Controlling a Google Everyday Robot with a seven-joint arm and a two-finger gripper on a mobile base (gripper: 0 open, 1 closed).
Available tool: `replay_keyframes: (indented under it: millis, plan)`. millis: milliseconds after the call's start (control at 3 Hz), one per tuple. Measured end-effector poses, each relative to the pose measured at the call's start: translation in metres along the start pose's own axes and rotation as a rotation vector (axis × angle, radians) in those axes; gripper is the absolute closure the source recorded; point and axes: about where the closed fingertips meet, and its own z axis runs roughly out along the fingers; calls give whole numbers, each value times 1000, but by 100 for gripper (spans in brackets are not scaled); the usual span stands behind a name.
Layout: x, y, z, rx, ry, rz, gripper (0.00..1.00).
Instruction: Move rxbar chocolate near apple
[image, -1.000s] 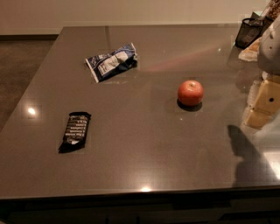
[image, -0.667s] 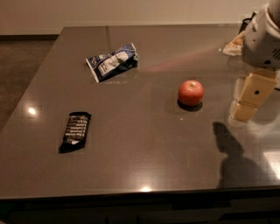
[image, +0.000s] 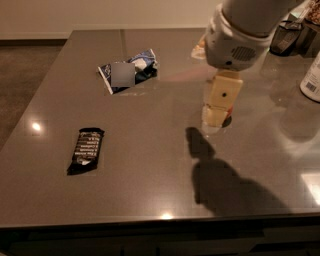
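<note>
apple (image: 228, 120) mostly hidden behind end effector (image: 215, 116), bottle (image: 312, 75) cropped

gripper: the gripper (image: 216, 116) hangs well above the desk (image: 150, 195) at 2 o'clock from its middle, with the arm coming in from 1 o'clock.
rxbar chocolate: the rxbar chocolate (image: 86, 150) lies flat at 8 o'clock, with open surface on every side.
snack bag: the snack bag (image: 129, 75) is a low, crumpled obstacle at 11 o'clock, well apart from the bar.
middle lane: nothing stands between the gripper and the bar.
right edge: a white bottle (image: 312, 77) at 3 o'clock and a dark holder (image: 286, 39) at 1 o'clock crowd that side.
</note>
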Motion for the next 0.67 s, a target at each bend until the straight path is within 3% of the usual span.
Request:
replay_keyframes:
  millis: [667]
  plan:
    - [-75, -14, 63, -89, -34, -196, 0]
